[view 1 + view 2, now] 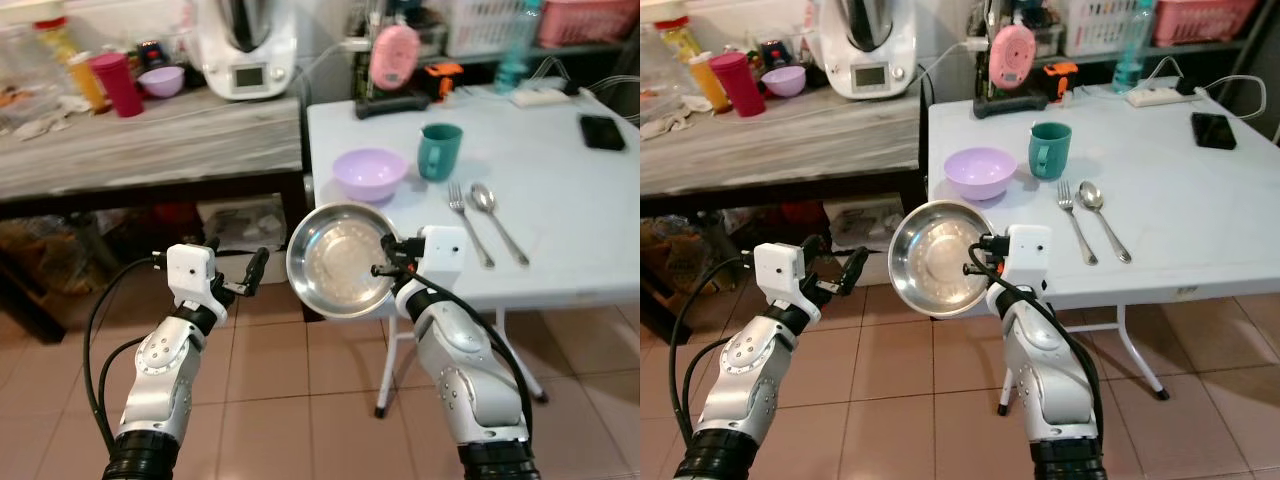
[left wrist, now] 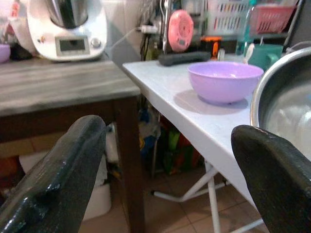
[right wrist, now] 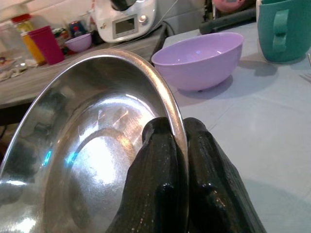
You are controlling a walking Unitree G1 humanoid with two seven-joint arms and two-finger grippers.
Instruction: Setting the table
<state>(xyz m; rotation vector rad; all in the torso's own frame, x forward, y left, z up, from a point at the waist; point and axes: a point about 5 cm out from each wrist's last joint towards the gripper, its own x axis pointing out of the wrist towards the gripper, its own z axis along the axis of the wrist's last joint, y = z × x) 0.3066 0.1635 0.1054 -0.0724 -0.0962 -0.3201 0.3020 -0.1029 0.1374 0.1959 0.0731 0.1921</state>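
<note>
Gripping: the right gripper (image 3: 177, 160) is pinching the rim of the steel plate (image 1: 340, 262), one black finger inside the wall and one outside, with the rim running between them.
Plate position: it is hanging tilted at the near left corner of the white table (image 1: 560, 240), partly over the floor, just in front of the lilac bowl (image 1: 369, 172).
Handling: it is looking stiff, thin and light, but smooth and slippery; held by one point on the edge, it is probably wanting to pivot, so a firm pinch and a slow, level lowering seem wise.
Hold point: the raised rim is offering the only real purchase; the polished floor of the plate is giving nothing to grasp.
Material and shape: round, shallow, mirror-bright metal with a flat base and a low sloping wall, reflecting light in streaks.
Left gripper (image 1: 243, 279): it is hovering over the tiled floor beside the plate, fingers spread apart and holding nothing.
Table surface: matte, pale and hard, so the plate may clatter or skid on landing.
Neighbours: a glossy teal mug (image 1: 439, 150) is standing behind the bowl, with a metal fork (image 1: 468, 228) and spoon (image 1: 497, 220) lying side by side to the right.
</note>
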